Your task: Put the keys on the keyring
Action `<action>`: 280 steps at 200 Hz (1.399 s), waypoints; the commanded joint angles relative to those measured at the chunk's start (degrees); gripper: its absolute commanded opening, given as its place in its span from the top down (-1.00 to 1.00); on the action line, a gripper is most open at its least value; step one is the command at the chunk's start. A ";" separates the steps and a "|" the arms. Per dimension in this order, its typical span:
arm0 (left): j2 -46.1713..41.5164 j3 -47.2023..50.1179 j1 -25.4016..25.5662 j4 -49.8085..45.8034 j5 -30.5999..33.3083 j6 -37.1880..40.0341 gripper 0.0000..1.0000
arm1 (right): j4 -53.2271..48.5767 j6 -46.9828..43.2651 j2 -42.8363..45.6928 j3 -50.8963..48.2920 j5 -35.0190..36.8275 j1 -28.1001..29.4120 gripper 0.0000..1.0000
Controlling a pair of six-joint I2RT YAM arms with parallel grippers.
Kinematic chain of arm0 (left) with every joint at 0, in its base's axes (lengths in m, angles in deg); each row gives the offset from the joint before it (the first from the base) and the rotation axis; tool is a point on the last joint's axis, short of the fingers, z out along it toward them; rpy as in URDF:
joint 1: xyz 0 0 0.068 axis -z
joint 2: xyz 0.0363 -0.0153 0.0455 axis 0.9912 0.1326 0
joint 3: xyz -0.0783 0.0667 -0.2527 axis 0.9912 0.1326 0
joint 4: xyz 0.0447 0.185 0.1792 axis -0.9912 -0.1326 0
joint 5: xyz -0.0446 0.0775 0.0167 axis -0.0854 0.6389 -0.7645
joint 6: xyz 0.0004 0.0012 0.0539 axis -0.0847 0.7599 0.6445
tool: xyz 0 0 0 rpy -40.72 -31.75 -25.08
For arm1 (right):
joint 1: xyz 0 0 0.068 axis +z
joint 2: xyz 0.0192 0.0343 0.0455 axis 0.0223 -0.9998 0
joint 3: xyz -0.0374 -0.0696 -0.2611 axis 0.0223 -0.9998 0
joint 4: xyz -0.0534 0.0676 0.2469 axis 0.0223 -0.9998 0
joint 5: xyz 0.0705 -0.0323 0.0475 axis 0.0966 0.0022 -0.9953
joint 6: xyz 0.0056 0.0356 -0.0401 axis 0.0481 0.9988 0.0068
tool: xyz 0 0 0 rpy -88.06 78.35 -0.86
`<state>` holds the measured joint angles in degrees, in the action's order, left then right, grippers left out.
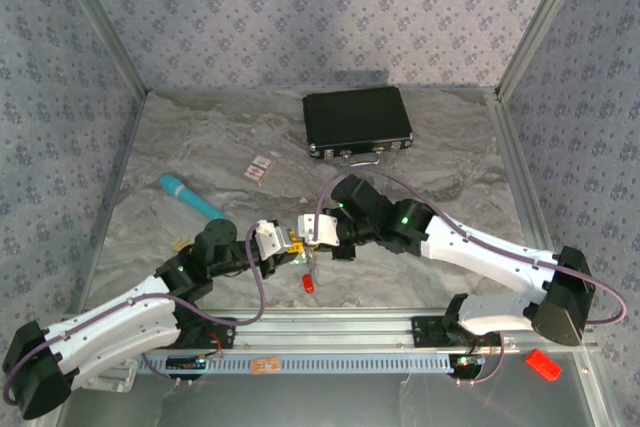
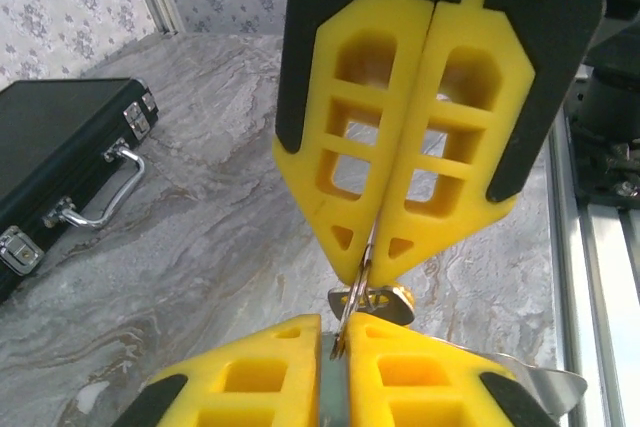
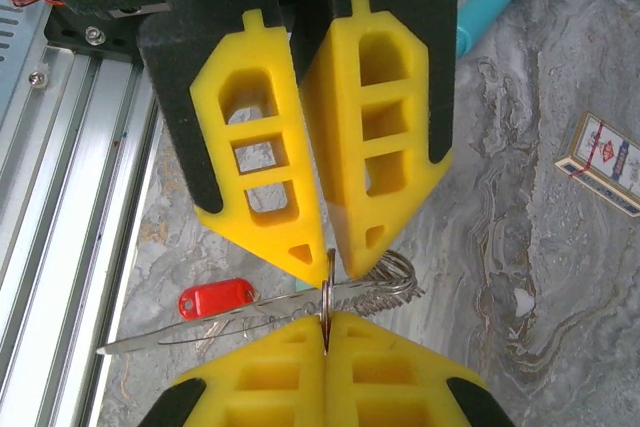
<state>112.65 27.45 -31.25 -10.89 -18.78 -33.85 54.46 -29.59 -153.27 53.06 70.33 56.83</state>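
Left gripper [image 2: 335,327]: its yellow fingers are pressing tight together and pinching the thin silvery wire keyring [image 3: 392,275].
Right gripper [image 3: 327,319]: its yellow fingers are also pressing tight together, pinching the same keyring from the other side. The tips of the two grippers are almost touching.
Keyring place: it is hanging between the two grippers, well above the desk, near the robot's edge.
Small red plastic tag [image 3: 210,299]: it is hanging on the keyring, just below the grippers.
Keys: one small flat silvery metal key [image 2: 388,304] is sitting right between the gripper tips. I cannot tell how many keys are there.
Grey marble-look desk [image 1: 430,177]: it is carrying everything.
Teal plastic stick [image 1: 190,197]: it is lying on the left, apart from the grippers.
Small white and red box [image 1: 261,168]: it is lying between the stick and the case.
Black hard case with silver clasps [image 1: 358,122]: it is lying closed at the far side.
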 commanded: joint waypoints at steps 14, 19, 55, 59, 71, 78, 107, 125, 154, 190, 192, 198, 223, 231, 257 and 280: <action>-0.20 -1.68 0.15 1.22 -1.25 0.29 0.93 | 0.77 0.07 0.78 1.13 -1.21 0.37 1.00; -0.20 -1.66 0.19 1.20 -1.33 0.42 0.97 | 1.61 0.50 1.17 0.61 -1.76 0.15 0.98; -0.63 0.12 0.19 4.95 -1.51 -0.28 1.00 | 10.76 6.13 5.78 -6.56 -7.22 -3.67 0.45; -0.71 0.60 0.24 6.04 -1.59 -0.60 1.00 | 11.78 6.83 6.28 -7.37 -8.27 -4.01 0.43; -0.82 2.03 0.20 9.10 -2.03 -1.62 1.00 | 15.05 8.86 6.87 -9.61 -11.02 -5.48 0.36; -0.81 2.69 0.18 10.57 -2.21 -2.03 1.00 | 16.43 9.76 6.92 -10.58 -11.78 -6.00 0.33; -0.81 3.89 0.21 12.91 -2.68 -2.96 1.00 | 19.39 11.20 6.23 -12.58 -13.34 -7.04 0.31; -0.94 4.34 0.20 13.36 -3.09 -3.18 1.00 | 20.02 11.49 5.63 -12.93 -13.85 -7.47 0.31; -1.12 4.78 0.17 13.96 -3.10 -3.49 1.00 | 20.89 11.79 4.69 -13.01 -15.33 -7.79 0.33; -1.42 4.85 0.20 14.12 -3.09 -3.36 1.00 | 21.85 12.28 3.68 -12.63 -16.42 -8.00 0.52; -1.45 4.86 0.20 14.07 -3.09 -3.40 1.00 | 21.85 12.29 3.64 -12.62 -16.45 -7.96 0.54; -1.51 4.87 0.19 13.99 -3.09 -3.42 1.00 | 21.81 12.25 3.44 -12.53 -16.84 -8.06 0.58; -1.86 4.62 0.20 13.33 -3.01 -3.24 1.00 | 19.83 11.16 2.64 -10.82 -17.93 -8.27 0.90; -2.10 4.34 0.22 12.86 -2.75 -3.16 1.00 | 19.13 10.84 2.49 -10.22 -18.09 -8.30 0.97; -2.79 3.30 0.21 9.92 -0.84 -2.84 0.68 | 16.27 9.48 2.58 -8.43 -17.67 -8.26 1.00; -3.01 1.05 0.22 4.28 0.73 -0.85 0.46 | 9.87 6.02 1.93 -5.16 -14.39 -6.92 1.00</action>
<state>110.53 31.87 -31.29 -2.52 -19.18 -36.30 70.98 -19.95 -150.58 43.14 53.76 48.83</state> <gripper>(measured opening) 0.256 0.052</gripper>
